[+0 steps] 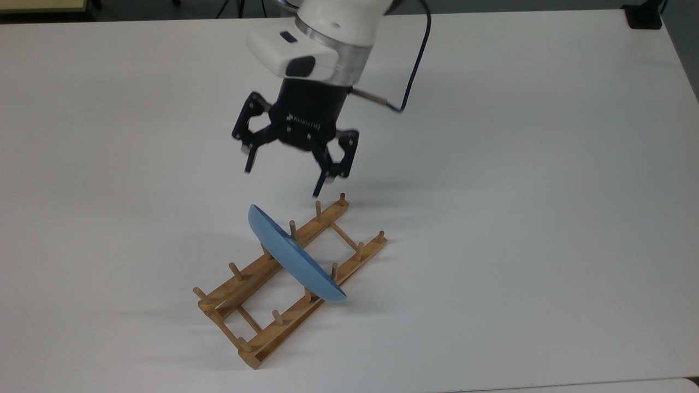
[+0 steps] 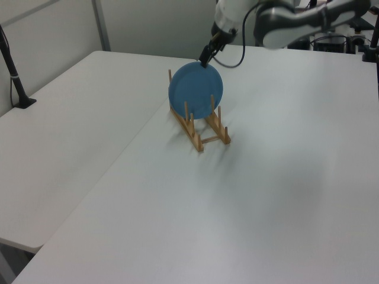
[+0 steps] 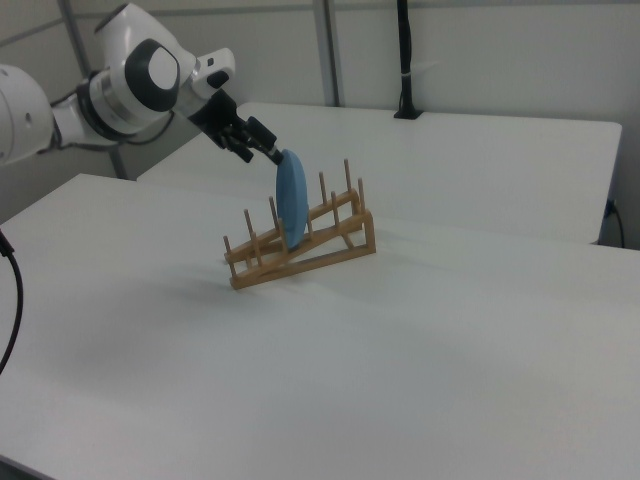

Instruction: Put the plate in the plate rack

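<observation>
A white table (image 1: 546,218) is seen carrying the whole scene, with a second white table (image 2: 65,130) set edge to edge against it at the left view's left. The white Franka arm (image 1: 333,27) enters from twelve o'clock in the top view, and a black cable (image 1: 409,76) is looped from its wrist. The black gripper (image 1: 284,177) is held in the air above the table with its two fingers spread wide and nothing between them; it is placed at about twelve o'clock from the plate and apart from it in the top view. The wooden plate rack (image 1: 256,333) is laid diagonally in the top view, running from seven o'clock to one o'clock, with upright pegs along both rails. The light-blue plate (image 1: 289,256) is stood on edge in the rack, across both rails near the rack's middle, between pegs and leaned slightly. In the left view the plate's (image 2: 195,92) round face is turned toward the camera; in the right view the plate (image 3: 291,205) is seen nearly edge-on, with the gripper (image 3: 262,148) just beside its upper rim.
</observation>
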